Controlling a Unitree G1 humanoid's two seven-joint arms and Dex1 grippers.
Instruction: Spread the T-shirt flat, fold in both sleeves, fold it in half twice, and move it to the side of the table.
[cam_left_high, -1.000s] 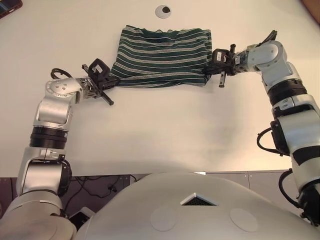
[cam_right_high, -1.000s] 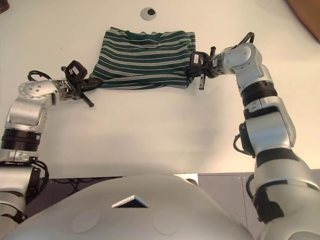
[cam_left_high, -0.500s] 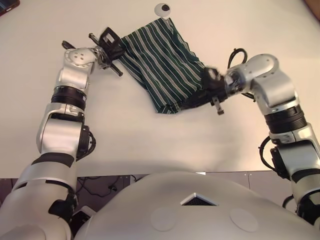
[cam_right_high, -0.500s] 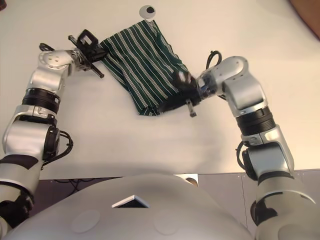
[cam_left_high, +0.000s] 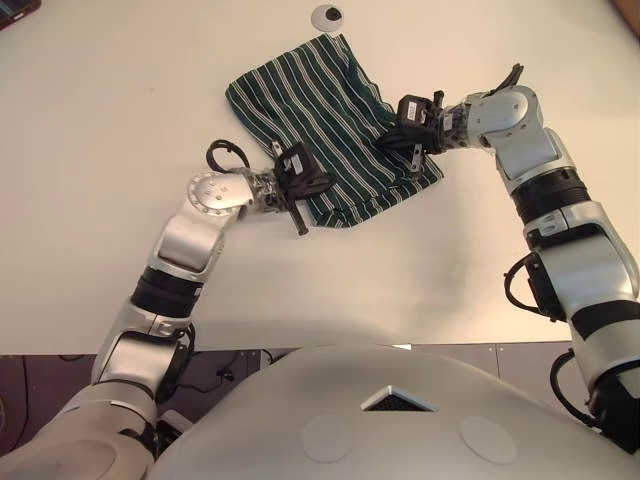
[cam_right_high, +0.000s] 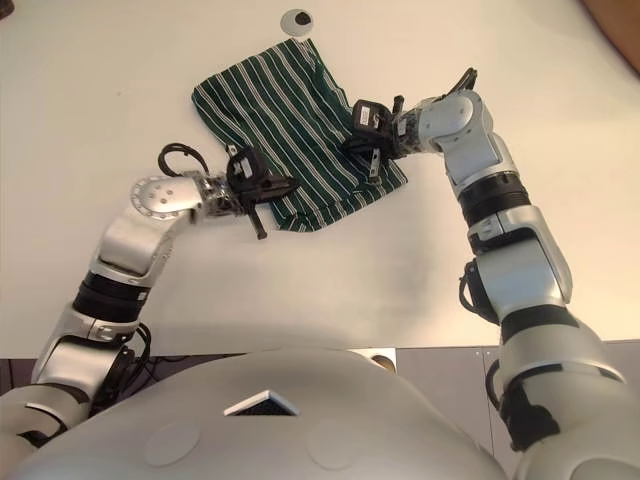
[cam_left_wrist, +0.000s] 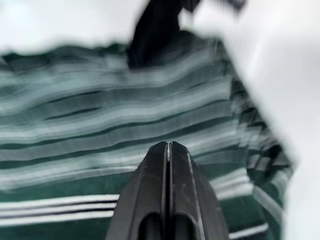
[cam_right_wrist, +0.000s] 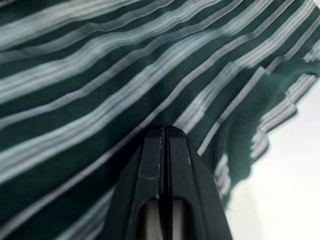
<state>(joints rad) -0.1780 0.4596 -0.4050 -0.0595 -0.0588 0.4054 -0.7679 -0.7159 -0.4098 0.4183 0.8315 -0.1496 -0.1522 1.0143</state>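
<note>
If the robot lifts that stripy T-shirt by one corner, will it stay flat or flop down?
Probably flop: the T-shirt is thin cloth, rumpled at its near edge. It looks light, and a push would likely bunch it up on the table.

Your bkgd: white table (cam_left_high: 330, 270), evenly lit.
Round cap (cam_left_high: 325, 17) at its far edge; under the near edge you've got grey panels (cam_right_high: 440, 360) & cables (cam_left_high: 222, 372).

The T-shirt (cam_left_high: 310, 110) is soft, matt, finely ribbed cloth; the table (cam_left_high: 120, 130) under it is smooth and matt.
</note>
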